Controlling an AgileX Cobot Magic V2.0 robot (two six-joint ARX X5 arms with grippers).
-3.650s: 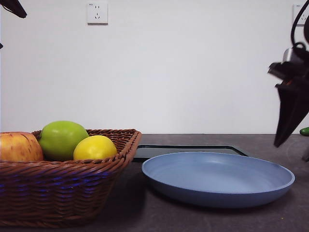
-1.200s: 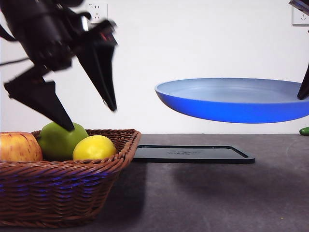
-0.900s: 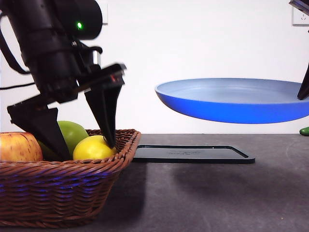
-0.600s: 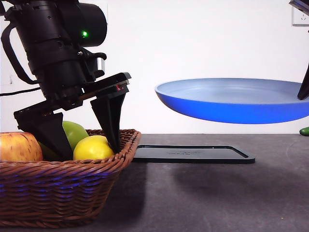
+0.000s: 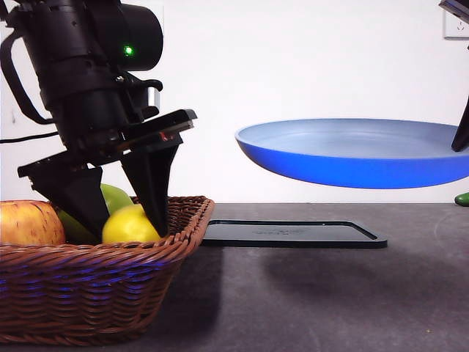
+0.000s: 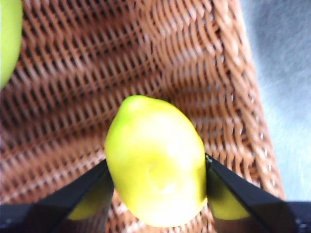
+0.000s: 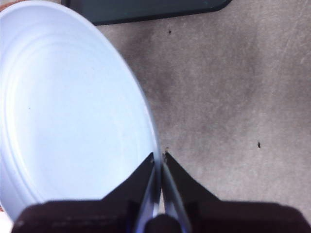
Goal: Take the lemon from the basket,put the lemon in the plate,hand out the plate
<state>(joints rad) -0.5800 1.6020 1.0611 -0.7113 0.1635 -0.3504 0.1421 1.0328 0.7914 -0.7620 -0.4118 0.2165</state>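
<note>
The yellow lemon (image 5: 129, 224) lies in the brown wicker basket (image 5: 88, 282) at the left. My left gripper (image 5: 126, 233) reaches down into the basket and is shut on the lemon. The left wrist view shows both jaws pressed against the sides of the lemon (image 6: 155, 162), with the basket's weave (image 6: 194, 63) behind it. My right gripper (image 7: 159, 156) is shut on the rim of the blue-grey plate (image 7: 63, 111). It holds the plate (image 5: 352, 158) level in the air at the right, well above the table. Only a dark tip of the right gripper (image 5: 462, 136) shows in the front view.
A green apple (image 5: 117, 198) and a red-yellow apple (image 5: 29, 222) also sit in the basket, behind and left of the lemon. A flat black tray (image 5: 293, 233) lies on the dark table under the raised plate. A small green thing (image 5: 462, 199) is at the right edge.
The plate was lifted off the table and stays raised. My left arm came down into the basket, and its jaws closed on the lemon, nudging it slightly left.
</note>
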